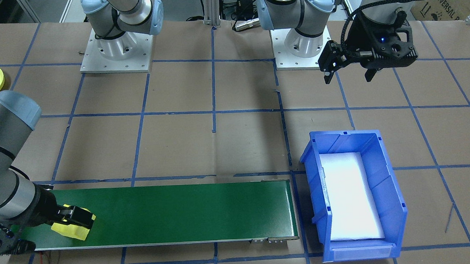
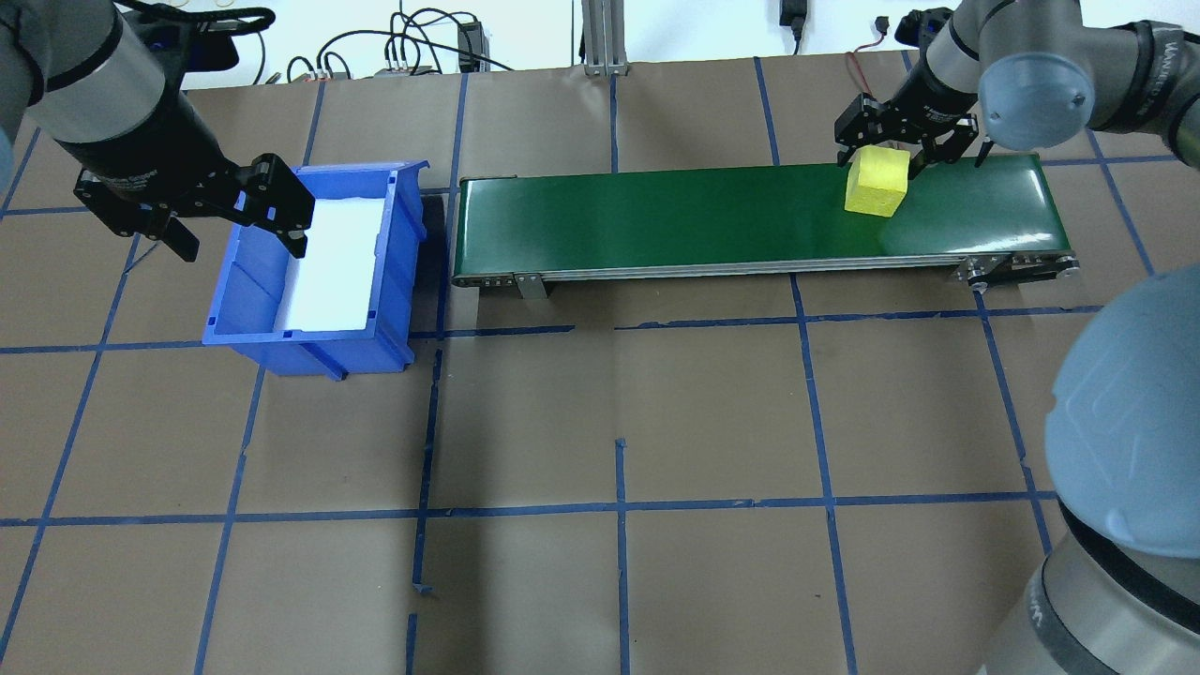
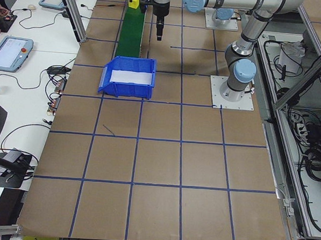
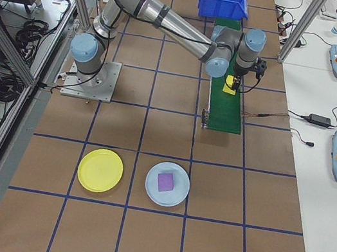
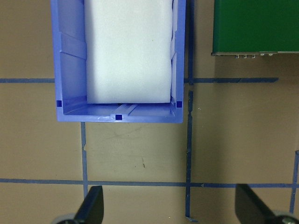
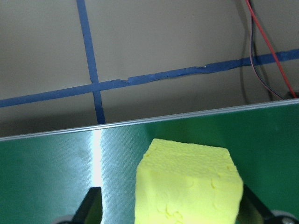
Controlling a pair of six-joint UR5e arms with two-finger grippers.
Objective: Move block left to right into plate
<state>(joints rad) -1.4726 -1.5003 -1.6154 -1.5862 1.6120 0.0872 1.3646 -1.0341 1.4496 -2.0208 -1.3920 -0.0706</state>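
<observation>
Early stage; right gripper (image 2: 879,161) straddles the block (image 2: 877,181) on the belt's (image 2: 656,220) right end, jaws apart, not clamped; left gripper (image 2: 234,211) idle, jaws apart; yellow plate (image 4: 100,170) empty, blue plate holding a purple block, both well apart from the belt on the table.

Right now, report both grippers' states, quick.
Left gripper: open, empty, above the table near the blue bin.
Right gripper: open around the yellow block on the green conveyor, not yet closed.
</observation>
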